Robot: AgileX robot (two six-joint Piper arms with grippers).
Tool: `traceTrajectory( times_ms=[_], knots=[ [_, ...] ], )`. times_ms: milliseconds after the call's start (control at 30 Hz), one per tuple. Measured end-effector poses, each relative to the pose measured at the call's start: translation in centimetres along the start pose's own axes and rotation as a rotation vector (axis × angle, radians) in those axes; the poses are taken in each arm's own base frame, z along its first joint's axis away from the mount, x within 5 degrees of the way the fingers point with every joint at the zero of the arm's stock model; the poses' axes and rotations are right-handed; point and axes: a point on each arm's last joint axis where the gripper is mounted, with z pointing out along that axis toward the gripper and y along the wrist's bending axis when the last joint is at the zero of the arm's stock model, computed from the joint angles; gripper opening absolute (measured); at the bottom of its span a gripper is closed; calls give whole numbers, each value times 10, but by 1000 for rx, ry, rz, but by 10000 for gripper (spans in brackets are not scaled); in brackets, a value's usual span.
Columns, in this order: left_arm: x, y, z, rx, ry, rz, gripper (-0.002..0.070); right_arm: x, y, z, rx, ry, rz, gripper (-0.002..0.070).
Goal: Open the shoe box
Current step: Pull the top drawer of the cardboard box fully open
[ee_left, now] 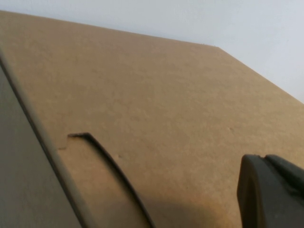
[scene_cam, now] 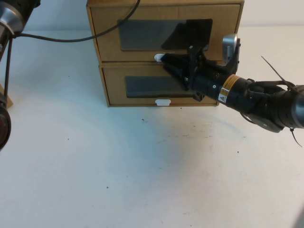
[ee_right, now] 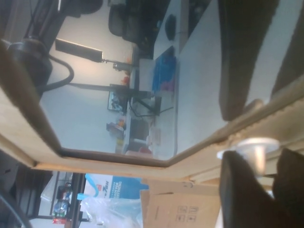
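Right arm [scene_cam: 247, 92] bars the shoe box [scene_cam: 109, 28] front; table [scene_cam: 142, 180] lies open.

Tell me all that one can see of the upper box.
The upper box is brown cardboard, drawer-like, with a dark clear window in its front and a small white handle at the front's lower edge. It is shut, upright, stacked on a like lower box at the table's far side. The right gripper is at the handle, jaws open on either side of it. The left gripper, outside the high view, faces plain cardboard.
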Motion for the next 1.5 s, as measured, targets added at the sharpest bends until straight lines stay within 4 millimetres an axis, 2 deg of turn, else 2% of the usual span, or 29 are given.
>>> traceTrajectory(
  times_ms=[400,733,1500],
  knots=[
    [0,0,0,0,0,-2,-10,-2,0,0,5,-21,14,4],
    [0,0,0,0,0,-2,-10,-1,-1,0,7,-14,21,0],
    [0,0,0,0,0,-2,-10,15,-12,-17,-55,27,115,0]
  ],
)
